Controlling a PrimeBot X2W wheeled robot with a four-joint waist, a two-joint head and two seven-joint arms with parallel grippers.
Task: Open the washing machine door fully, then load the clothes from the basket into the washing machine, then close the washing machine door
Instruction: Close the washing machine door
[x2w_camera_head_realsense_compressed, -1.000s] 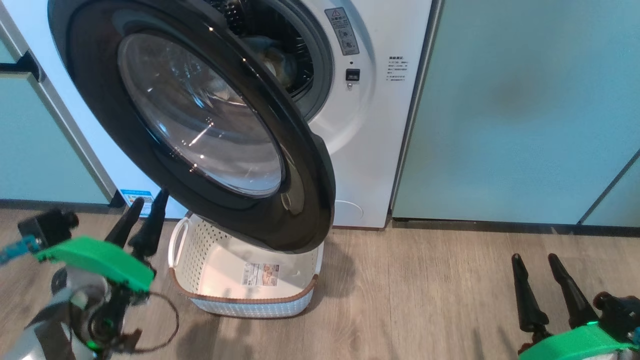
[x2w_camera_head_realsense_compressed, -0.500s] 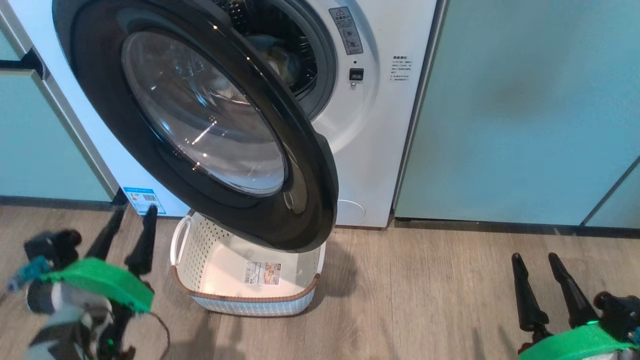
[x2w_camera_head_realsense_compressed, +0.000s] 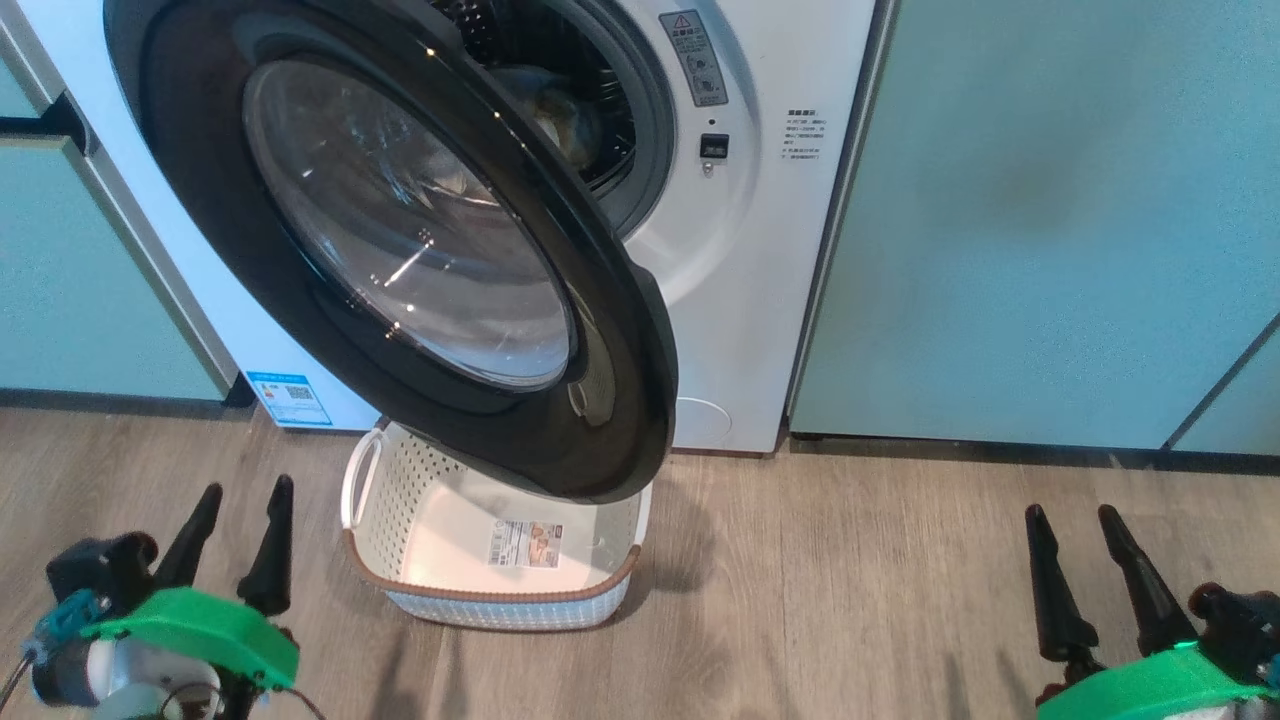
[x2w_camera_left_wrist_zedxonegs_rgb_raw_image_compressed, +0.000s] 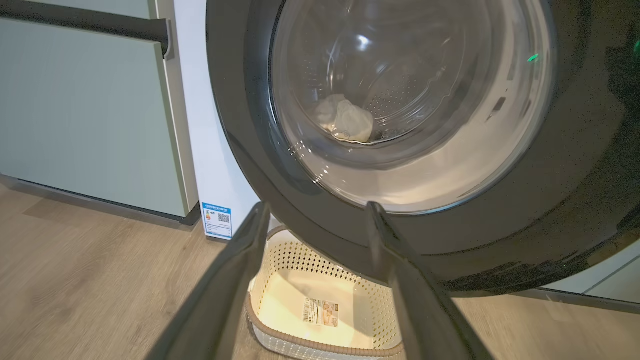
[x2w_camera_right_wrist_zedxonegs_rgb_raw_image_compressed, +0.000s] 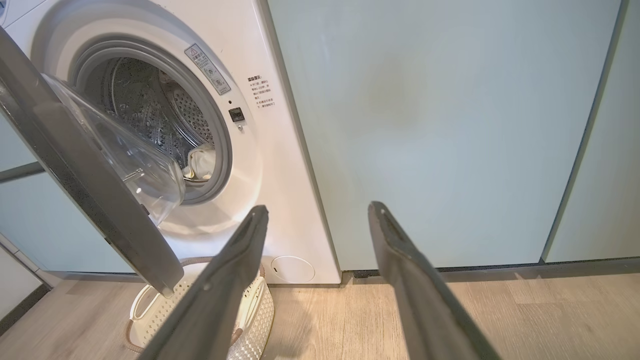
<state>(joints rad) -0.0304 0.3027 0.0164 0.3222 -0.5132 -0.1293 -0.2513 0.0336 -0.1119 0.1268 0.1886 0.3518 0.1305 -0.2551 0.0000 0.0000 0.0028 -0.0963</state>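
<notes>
Pale green cabinets (x2w_camera_head_realsense_compressed: 1050, 220) flanked the washing machine (x2w_camera_head_realsense_compressed: 740, 250) on both sides, the one on the robot's left carrying a dark bar handle (x2w_camera_left_wrist_zedxonegs_rgb_raw_image_compressed: 85, 22). A wood-grain floor (x2w_camera_head_realsense_compressed: 850, 580) ran in front of them. A small blue label (x2w_camera_head_realsense_compressed: 290, 398) sat at the machine's lower left corner, and a warning sticker (x2w_camera_head_realsense_compressed: 695, 58) beside the grey-ringed opening.

The washing machine door (x2w_camera_head_realsense_compressed: 400, 240) stood partly swung out, hinged on the left. Its black ring and bulging glass hung over the rear of the basket (x2w_camera_head_realsense_compressed: 490, 600) and covered most of the opening in the head view. The basket sat on the floor just in front of the machine, under the door's lower edge, its white bottom bare around a printed label (x2w_camera_head_realsense_compressed: 523, 545).

Inside the perforated drum lay the clothes (x2w_camera_right_wrist_zedxonegs_rgb_raw_image_compressed: 202, 162), a pale cream bundle near the front lip, also seen through the door glass in the left wrist view.

The left gripper (x2w_camera_head_realsense_compressed: 246, 487) hung low beside the basket, its 2 fingers spread apart and holding nothing. The right gripper (x2w_camera_head_realsense_compressed: 1070, 512) sat well off to the right, likewise spread and empty.
</notes>
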